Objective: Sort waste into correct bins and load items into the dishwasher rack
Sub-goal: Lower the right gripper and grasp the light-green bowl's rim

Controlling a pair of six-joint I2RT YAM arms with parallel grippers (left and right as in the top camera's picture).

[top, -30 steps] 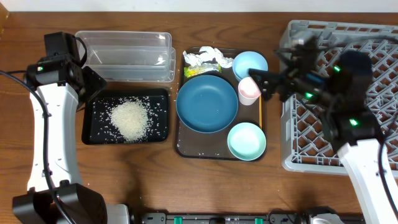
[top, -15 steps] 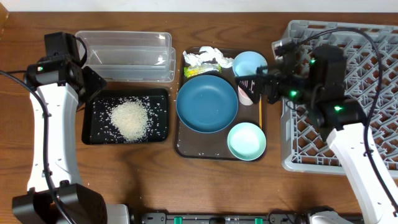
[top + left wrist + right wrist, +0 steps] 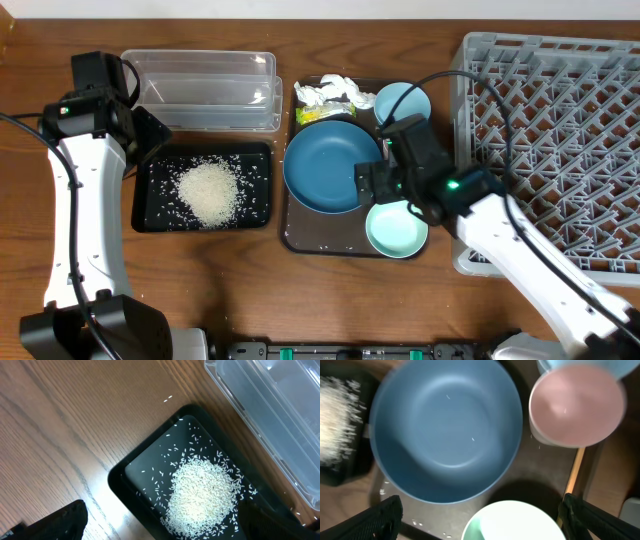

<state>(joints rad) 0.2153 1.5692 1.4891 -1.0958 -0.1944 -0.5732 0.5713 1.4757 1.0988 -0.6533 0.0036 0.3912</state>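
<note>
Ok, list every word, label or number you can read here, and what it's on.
None readable in any view.
Wrapper: print, if any, too small to read.
Tub, black tray, plate, cup, rack: no markings visible.

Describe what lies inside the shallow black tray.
Inside the black tray sits a heap of white rice, with loose grains scattered around it. The tray floor under the heap is covered, so anything beneath cannot be seen.

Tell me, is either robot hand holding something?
No, nothing is held. The left gripper is open above the shallow black rectangular tray, and the right gripper is open above the large dark blue plate.
</note>
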